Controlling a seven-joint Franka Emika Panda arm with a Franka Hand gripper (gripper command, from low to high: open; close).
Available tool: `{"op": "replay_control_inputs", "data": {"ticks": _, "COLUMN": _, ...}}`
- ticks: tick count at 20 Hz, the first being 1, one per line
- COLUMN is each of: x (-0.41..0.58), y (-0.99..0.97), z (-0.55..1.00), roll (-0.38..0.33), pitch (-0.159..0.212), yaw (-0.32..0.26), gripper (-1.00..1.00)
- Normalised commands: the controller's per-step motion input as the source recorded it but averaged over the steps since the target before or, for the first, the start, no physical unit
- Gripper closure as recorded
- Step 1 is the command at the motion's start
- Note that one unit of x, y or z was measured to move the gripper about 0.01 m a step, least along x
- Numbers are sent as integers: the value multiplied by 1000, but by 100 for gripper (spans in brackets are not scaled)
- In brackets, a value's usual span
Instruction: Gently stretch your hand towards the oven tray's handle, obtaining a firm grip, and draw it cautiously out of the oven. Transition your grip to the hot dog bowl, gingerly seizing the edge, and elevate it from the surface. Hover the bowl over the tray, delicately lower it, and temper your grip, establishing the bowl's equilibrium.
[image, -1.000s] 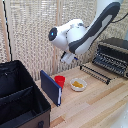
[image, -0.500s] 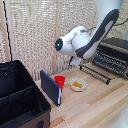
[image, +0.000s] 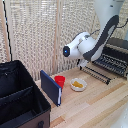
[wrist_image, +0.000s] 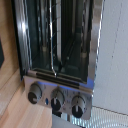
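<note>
From the exterior view I see my arm (image: 92, 45) arched over the far side of the wooden table (image: 95, 107), its white wrist section hanging in front of the oven (image: 114, 56), which sits at the exterior view's right against the slatted backdrop. I cannot make out the hand's fingers in either picture, so I cannot tell whether they are spread or pressed together. The oven tray (image: 111, 62) shows as a dark rack of parallel bars at the oven's open front, with a dark strip, seemingly the opened door, sloping down toward the table below it. The wrist view looks straight into the oven: the rack bars (wrist_image: 55, 37) run inside the dark cavity, and a thin bar that I take for the oven tray's handle (wrist_image: 56, 74) lies along the front edge, just above three round knobs (wrist_image: 56, 98) on the grey panel. The hot dog bowl (image: 78, 84) rests on the table, well apart from the oven, with yellow-orange food in it. Just beside it stands a small red cup (image: 60, 81), touching or nearly touching a dark blue board (image: 50, 87) that stands upright. A large black open case (image: 20, 100) fills the exterior view's left.
</note>
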Motion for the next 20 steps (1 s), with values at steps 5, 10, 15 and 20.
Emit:
{"op": "replay_control_inputs", "data": {"ticks": 5, "x": 270, "y": -532, "z": -25, "roll": -75, "pitch": -17, "yaw": -74, "gripper": -100}}
{"op": "replay_control_inputs", "data": {"ticks": 10, "x": 53, "y": -610, "z": -181, "roll": -14, "pitch": -15, "yaw": -109, "gripper": -100}}
{"op": "replay_control_inputs", "data": {"ticks": 15, "x": 10, "y": -676, "z": -111, "roll": 27, "pitch": 0, "yaw": -106, "gripper": -100}}
{"op": "replay_control_inputs", "data": {"ticks": 20, "x": 0, "y": -688, "z": 121, "roll": 87, "pitch": 0, "yaw": -54, "gripper": -100}}
